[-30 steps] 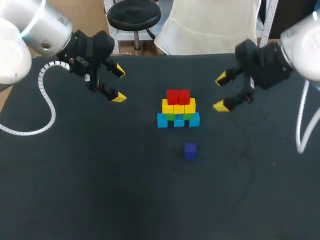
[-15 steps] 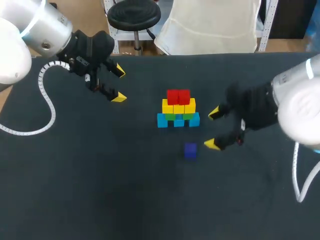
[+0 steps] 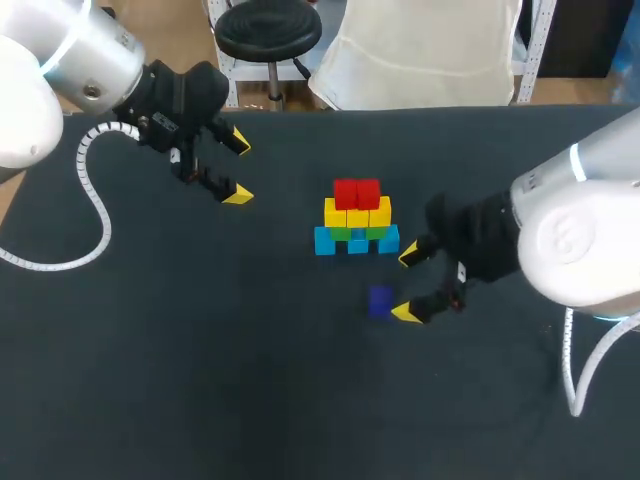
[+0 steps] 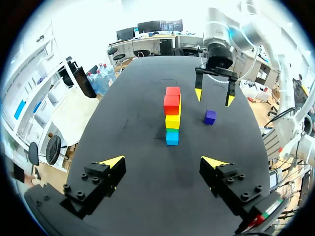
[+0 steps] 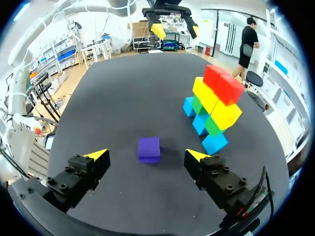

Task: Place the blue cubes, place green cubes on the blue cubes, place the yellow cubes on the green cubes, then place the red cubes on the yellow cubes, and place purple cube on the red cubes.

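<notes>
The stack stands mid-table: blue cubes [image 3: 356, 241] at the base, green cubes [image 3: 357, 233] on them, then yellow cubes [image 3: 357, 213], and red cubes [image 3: 356, 192] on top. A lone purple cube [image 3: 380, 300] lies on the table in front of the stack. My right gripper [image 3: 408, 284] is open just right of the purple cube, not touching it; in the right wrist view the purple cube [image 5: 148, 149] lies just ahead of its spread tips [image 5: 146, 156], with the stack [image 5: 214, 105] off to one side. My left gripper [image 3: 239, 169] hangs open and empty at the back left.
The black table [image 3: 200, 380] has bare room to the front and left. In the left wrist view the stack [image 4: 172, 114] and the purple cube [image 4: 210, 117] lie far ahead of my left gripper [image 4: 162, 162], with my right gripper [image 4: 214, 93] beyond.
My right arm has swung from the back right down and leftward to the purple cube, still open. The left arm and all the cubes have not moved.
</notes>
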Controlling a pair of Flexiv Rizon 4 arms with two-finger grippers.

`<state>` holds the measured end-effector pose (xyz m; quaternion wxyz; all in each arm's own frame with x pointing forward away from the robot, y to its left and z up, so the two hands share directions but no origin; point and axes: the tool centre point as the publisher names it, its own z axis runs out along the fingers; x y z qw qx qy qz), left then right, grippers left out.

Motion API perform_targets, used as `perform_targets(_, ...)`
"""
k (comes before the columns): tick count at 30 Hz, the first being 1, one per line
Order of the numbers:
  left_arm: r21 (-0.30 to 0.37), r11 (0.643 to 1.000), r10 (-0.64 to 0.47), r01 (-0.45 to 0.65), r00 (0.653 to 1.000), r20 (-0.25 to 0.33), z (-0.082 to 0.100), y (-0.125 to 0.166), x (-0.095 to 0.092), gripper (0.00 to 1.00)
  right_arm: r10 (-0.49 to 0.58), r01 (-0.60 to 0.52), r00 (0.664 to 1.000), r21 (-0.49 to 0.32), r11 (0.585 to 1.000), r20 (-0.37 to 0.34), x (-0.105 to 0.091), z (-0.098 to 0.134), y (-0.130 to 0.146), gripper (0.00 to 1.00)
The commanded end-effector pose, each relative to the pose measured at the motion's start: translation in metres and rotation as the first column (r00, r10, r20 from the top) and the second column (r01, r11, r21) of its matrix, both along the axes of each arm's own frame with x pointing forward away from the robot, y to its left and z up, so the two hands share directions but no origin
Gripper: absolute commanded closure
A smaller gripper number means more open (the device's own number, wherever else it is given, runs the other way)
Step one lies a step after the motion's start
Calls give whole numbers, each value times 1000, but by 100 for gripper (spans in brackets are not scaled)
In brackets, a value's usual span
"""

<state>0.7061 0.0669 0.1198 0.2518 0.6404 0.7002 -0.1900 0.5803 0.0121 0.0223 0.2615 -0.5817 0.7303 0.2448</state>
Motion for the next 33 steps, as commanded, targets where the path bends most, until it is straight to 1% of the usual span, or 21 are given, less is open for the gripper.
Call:
perform_targets(1,-2,1000,-2,2,1000,3,-1,1,0,0,7,-8,1000,-37,999,-16,-1,-11,8,0)
perform_targets(4,-2,1000,-2,2,1000,3,-1,1,0,0,16,-16,1000,-48,999,-16,-4,-13,10,0)
perform_targets(12,-2,1000,-2,2,1000,3,-1,1,0,0,13,-14,1000,-64,998,-21,-4,-16,11,0)
perform_targets(13,-2,1000,-2,2,1000,3,-1,1,0,0,13,-14,1000,-65,998,-22,-4,-17,12,2)
perform_targets(14,-2,1000,-2,2,1000,3,-1,1,0,0,13,-15,1000,-67,998,-22,-4,-17,12,16)
perform_targets(15,-2,1000,-2,2,1000,3,-1,1,0,0,14,-16,1000,-68,998,-22,-4,-18,12,19)
perform_targets(16,-2,1000,-2,2,1000,3,-1,1,0,0,16,-17,1000,-70,997,-22,-3,-19,12,28)
perform_targets(17,-2,1000,-2,2,1000,3,-1,1,0,0,17,-19,1000,-72,997,-21,-3,-20,12,43)
perform_targets(18,-2,1000,-2,2,1000,3,-1,1,0,0,18,-20,1000,-74,997,-23,-3,-20,12,51)
perform_targets(20,-2,1000,-2,2,1000,3,-1,1,0,0,20,-22,999,-75,997,-29,-3,-22,12,60)
perform_targets(25,-2,1000,-2,2,1000,3,-1,1,0,0,28,-31,999,-84,996,-44,-3,-26,13,68)
perform_targets(27,-2,1000,-2,2,1000,3,-1,1,0,0,25,-28,999,-84,996,-46,-2,-27,12,80)
perform_targets(28,-2,1000,-2,2,1000,3,-1,1,0,0,23,-27,999,-84,996,-45,-2,-27,12,87)
perform_targets(29,-2,1000,-2,2,1000,3,-1,1,0,0,21,-25,999,-83,996,-45,-2,-27,11,100)
perform_targets(33,-2,1000,-2,2,1000,3,-1,1,0,0,15,-18,999,-78,997,-38,-1,-24,9,100)
